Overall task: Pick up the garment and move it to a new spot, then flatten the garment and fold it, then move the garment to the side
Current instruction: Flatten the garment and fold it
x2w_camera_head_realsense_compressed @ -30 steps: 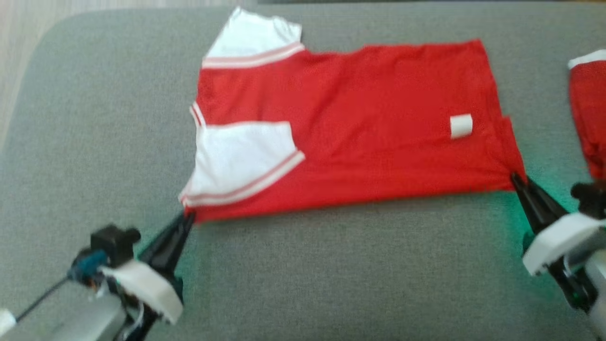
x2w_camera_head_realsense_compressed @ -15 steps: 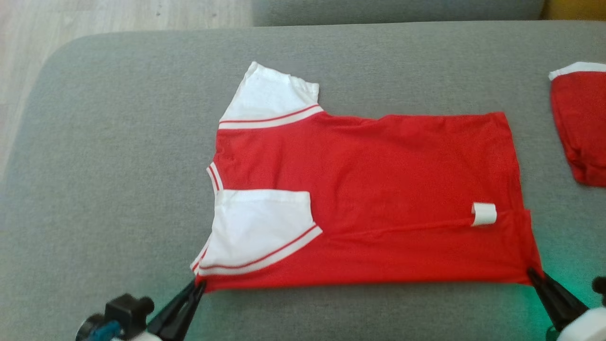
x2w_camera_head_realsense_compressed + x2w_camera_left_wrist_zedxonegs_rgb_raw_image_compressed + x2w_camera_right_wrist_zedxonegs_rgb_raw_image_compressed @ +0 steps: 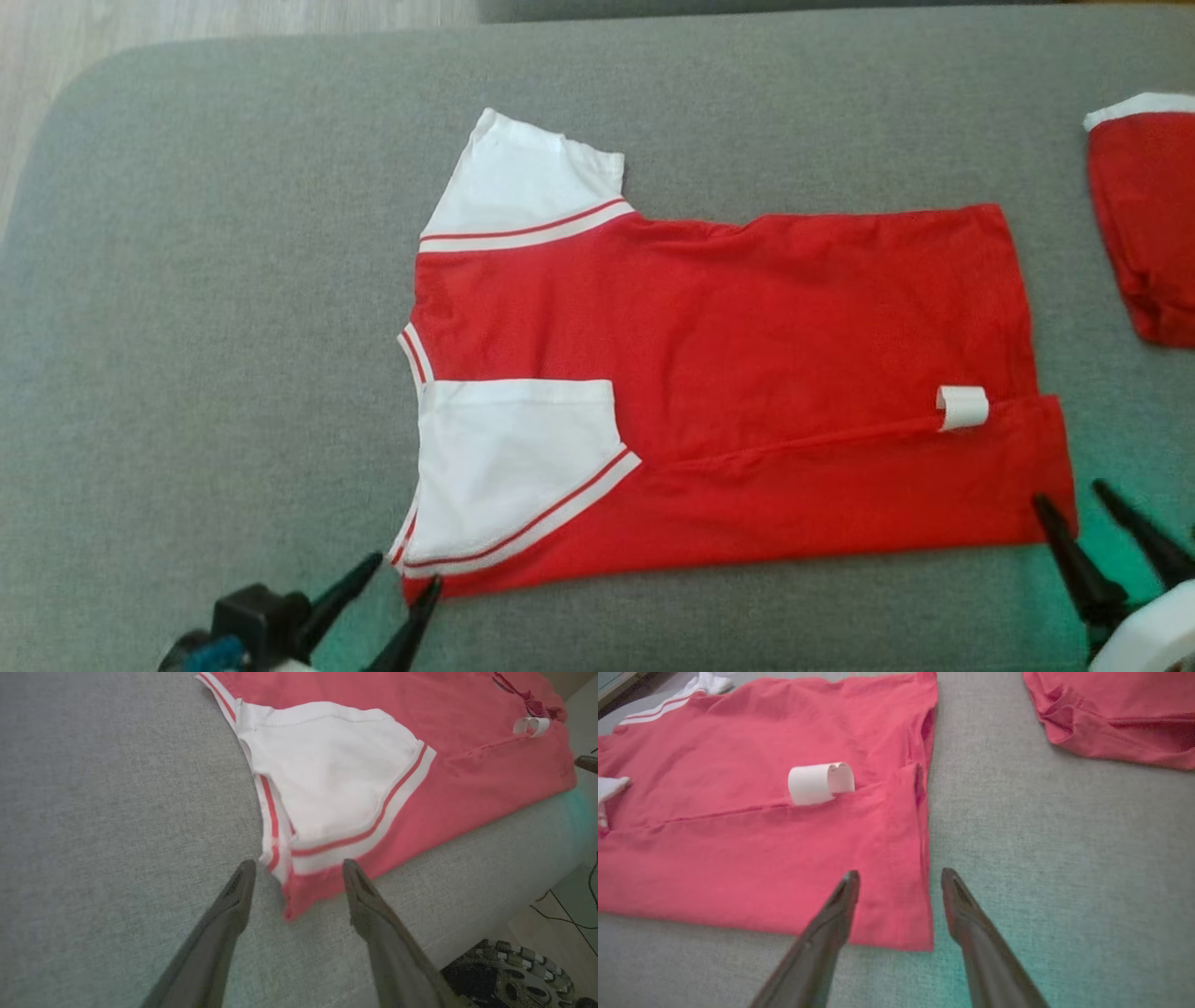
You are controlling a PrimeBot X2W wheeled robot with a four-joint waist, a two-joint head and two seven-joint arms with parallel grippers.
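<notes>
Left gripper (image 3: 407,569) has its jaws spread and grips nothing. In the left wrist view its fingers straddle the near shoulder corner of the garment (image 3: 747,355), with the corner lying loose between them; can't tell if the tips brush the cloth. Right gripper (image 3: 1070,495) is the same, spread and empty. In the right wrist view the near hem corner sits between its fingers, one finger over the red cloth and the other over the bare grey cushion (image 3: 187,327). The garment is a red tee spread flat on the cushion, collar toward the robot's left and hem toward its right, with both grippers at its near edge. The near white sleeve (image 3: 513,457) is turned in over the body, and a long ridge runs from it to the white label (image 3: 962,408), so the near side looks folded in lengthwise. The far sleeve (image 3: 523,177) pokes out unfolded. Judging progress: relocating and flattening look done, and the first fold is laid down. Likely left to do are the far side and sleeve, a crosswise fold, then moving it aside. A second red garment (image 3: 1148,215) sits well apart at the right, not touching.
</notes>
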